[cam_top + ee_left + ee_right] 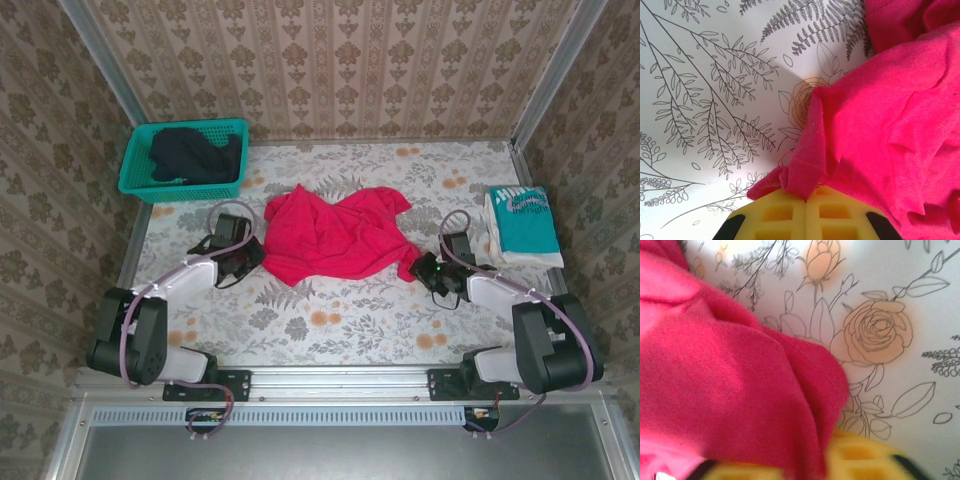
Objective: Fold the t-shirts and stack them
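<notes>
the red-pink t-shirt (335,235) lies crumpled at the centre of the desk (330,320), its long axis running 9 to 3 o'clock in the top view. the left gripper (805,200) sits at the shirt's 8 o'clock edge, pressed together and pinching a fold of hem. the right gripper (427,270) sits at the 4 o'clock corner with cloth draped over 1 pad; i cannot tell whether it grips. both arms look equally near. the teal t-shirt (525,225) lies folded at 3 o'clock, and the dark t-shirt (195,155) is in the basket (180,190) at 10 o'clock.
</notes>
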Controlling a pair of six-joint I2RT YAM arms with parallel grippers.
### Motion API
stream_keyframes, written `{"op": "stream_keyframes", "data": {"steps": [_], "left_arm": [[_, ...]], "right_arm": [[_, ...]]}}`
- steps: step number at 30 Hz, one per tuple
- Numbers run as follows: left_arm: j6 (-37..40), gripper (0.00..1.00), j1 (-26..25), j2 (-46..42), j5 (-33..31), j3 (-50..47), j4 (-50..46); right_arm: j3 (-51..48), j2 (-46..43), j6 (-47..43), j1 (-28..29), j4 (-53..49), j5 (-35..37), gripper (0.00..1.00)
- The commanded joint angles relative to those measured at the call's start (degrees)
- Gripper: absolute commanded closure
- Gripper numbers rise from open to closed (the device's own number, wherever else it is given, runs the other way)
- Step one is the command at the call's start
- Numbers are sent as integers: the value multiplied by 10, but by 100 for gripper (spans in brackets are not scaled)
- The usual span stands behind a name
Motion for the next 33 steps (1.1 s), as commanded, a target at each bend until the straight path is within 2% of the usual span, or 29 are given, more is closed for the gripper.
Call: {"op": "stream_keyframes", "data": {"steps": [1,8,15,21,27,33], "left_arm": [[16,100,5,-28,-23,2,-7],[93,100,39,-91,-77,94,-43],[152,100,86,-135,-88,190,-99],[155,100,101,-172,-87,172,-121],[127,100,98,-186,-34,125,-168],[36,100,40,-265,-10,31,-297]], "right_arm": [[56,4,-33,-1,20,36,100],[207,-79,-158,-21,-74,126,100],[322,-102,-223,-44,-152,128,100],[280,-138,-209,-45,-166,120,100],[212,-151,-181,-44,-213,73,100],[140,-155,-154,-45,-306,66,100]]}}
